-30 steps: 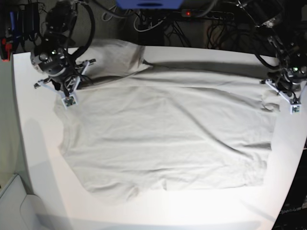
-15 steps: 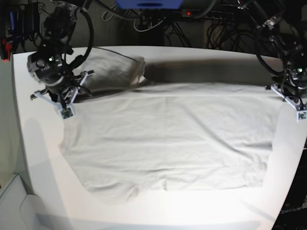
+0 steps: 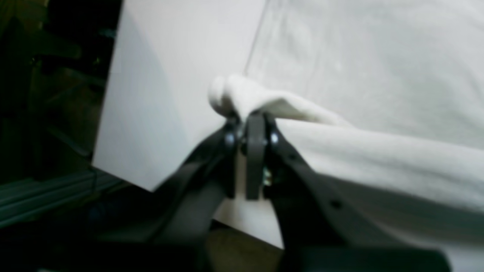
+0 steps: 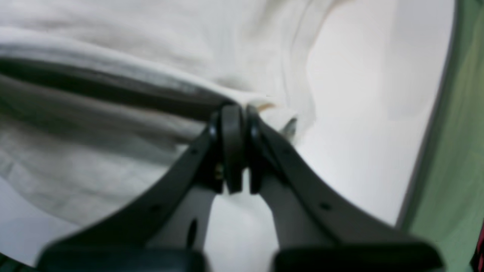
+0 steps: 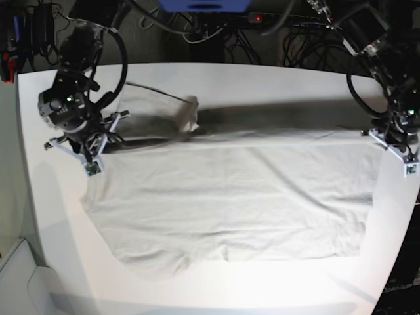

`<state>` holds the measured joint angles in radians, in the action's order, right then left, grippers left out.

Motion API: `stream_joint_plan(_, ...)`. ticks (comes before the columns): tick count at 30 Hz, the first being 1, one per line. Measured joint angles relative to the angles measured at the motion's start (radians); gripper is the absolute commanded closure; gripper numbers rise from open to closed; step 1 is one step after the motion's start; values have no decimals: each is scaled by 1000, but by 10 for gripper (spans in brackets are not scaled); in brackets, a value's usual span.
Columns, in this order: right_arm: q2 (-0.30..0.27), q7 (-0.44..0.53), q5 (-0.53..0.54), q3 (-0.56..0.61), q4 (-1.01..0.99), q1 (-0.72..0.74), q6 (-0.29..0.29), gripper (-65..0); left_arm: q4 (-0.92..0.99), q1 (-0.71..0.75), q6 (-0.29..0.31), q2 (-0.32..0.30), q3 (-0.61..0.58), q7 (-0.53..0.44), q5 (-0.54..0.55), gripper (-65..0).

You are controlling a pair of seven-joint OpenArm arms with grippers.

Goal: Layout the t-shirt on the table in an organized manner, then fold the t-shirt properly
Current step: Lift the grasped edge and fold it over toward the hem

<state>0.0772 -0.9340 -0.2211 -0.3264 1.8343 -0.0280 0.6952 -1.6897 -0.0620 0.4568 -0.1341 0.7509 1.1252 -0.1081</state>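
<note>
The light grey-beige t-shirt (image 5: pixel 230 203) lies spread across the white table (image 5: pixel 275 82). Its far edge is raised off the table in a taut line between my two grippers. On the base view's right, my left gripper (image 5: pixel 407 164) is shut on a bunched corner of the t-shirt (image 3: pixel 340 60), close to the table (image 3: pixel 170 75) edge. On the base view's left, my right gripper (image 5: pixel 92 164) is shut on the t-shirt (image 4: pixel 151 49) over the table (image 4: pixel 359 113). In the wrist views the left gripper (image 3: pixel 255 119) and the right gripper (image 4: pixel 236 111) have cloth pinched between closed jaws. A sleeve (image 5: pixel 161 108) trails behind on the far left.
Dark cables and equipment (image 5: pixel 216 29) crowd the space behind the table's far edge. A white bin (image 5: pixel 16 282) sits off the table's front left corner. The left gripper hangs near the table's right edge (image 5: pixel 400 216).
Both grippers have moved toward the table's front, each holding the shirt's far edge. That edge has lifted and come forward, uncovering more bare table at the back; the sleeve dragged along.
</note>
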Motion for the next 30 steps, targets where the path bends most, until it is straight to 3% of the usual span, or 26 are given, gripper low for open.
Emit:
stream_joint_plan(15,-3,6,-3,0,-84,119,0,0,145,-135,-2,-4,1,-6,-8,-3)
stream_joint_plan(30,-25,0,-5,12,-212,193,0,0,180,-140,-3,-28,41,-18,-4,-3)
